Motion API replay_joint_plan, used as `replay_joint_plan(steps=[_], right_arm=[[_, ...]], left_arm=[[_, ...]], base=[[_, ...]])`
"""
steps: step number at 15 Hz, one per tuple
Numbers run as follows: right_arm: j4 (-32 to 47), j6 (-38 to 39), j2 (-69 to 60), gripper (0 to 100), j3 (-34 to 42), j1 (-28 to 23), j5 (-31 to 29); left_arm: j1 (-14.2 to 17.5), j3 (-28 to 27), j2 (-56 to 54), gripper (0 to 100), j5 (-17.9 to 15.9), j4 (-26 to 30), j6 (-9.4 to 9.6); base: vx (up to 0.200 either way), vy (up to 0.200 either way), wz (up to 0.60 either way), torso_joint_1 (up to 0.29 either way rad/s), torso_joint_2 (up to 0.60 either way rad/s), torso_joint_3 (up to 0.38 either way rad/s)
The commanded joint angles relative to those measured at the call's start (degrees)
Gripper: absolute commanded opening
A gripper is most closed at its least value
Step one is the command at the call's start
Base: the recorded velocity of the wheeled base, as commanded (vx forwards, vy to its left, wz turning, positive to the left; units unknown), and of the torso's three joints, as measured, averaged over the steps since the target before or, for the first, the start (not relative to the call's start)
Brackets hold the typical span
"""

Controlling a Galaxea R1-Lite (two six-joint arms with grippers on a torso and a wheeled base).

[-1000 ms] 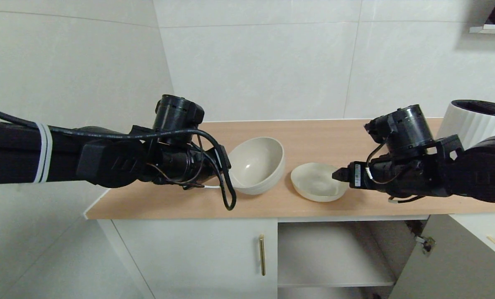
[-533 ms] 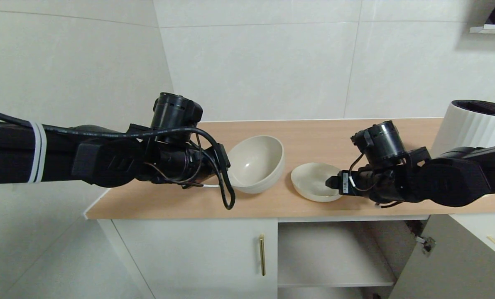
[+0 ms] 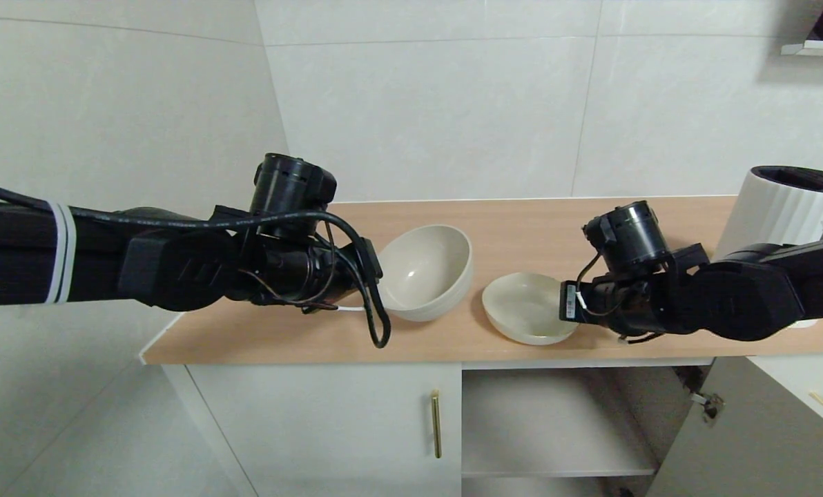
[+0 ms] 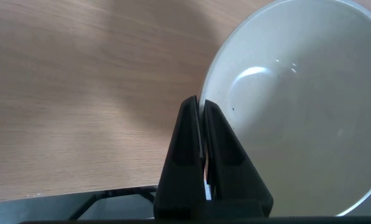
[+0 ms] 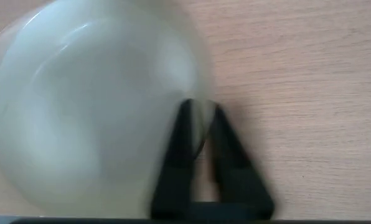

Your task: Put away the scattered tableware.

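A large cream bowl (image 3: 427, 271) stands on the wooden counter (image 3: 522, 228), its mouth facing up and tilted a little to the left. My left gripper (image 3: 373, 276) is shut on its left rim; the left wrist view shows the two fingertips (image 4: 190, 112) pinching the rim of the large bowl (image 4: 297, 106). To the right lies a smaller pale bowl (image 3: 527, 316), slightly tilted. My right gripper (image 3: 567, 308) sits at its right rim. In the right wrist view the fingers (image 5: 184, 121) straddle the rim of the small bowl (image 5: 92, 106), one inside and one outside.
A white ribbed container (image 3: 791, 200) stands at the counter's right end behind my right arm. Below the counter a cabinet bay (image 3: 549, 421) is open with its door (image 3: 750, 442) swung out to the right; the left door has a gold handle (image 3: 436, 423). A tiled wall runs behind.
My right gripper dropped and moved left onto the small bowl's right rim, and the bowl tilted a little. The left arm with the large bowl barely moved.
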Motion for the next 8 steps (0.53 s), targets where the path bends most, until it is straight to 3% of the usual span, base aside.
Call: replay_joint_plan(steps=[1,6,8], right_arm=[[-0.02,0.01,-0.61,0,0.04,0.02,0.01],[1.13,-0.08,-6.32,0,0.56,-0.69,0.53],[4.82,-0.08,-11.51,0,1.27,-0.69,2.82]], left_arm=[[0.0,0.07,-0.2,0,0.04,0.08,-0.03],[0.62,3.06,-5.56,0,-0.05,0.34,0.41],[0.79,7.8,-11.19,0,-0.4,0.26,2.08]], base=[[0.0,0.0,0.0,0.0,0.0,0.0],[0.0,0.0,0.0,0.0,0.0,0.0],[0.0,0.0,0.0,0.0,0.0,0.0]])
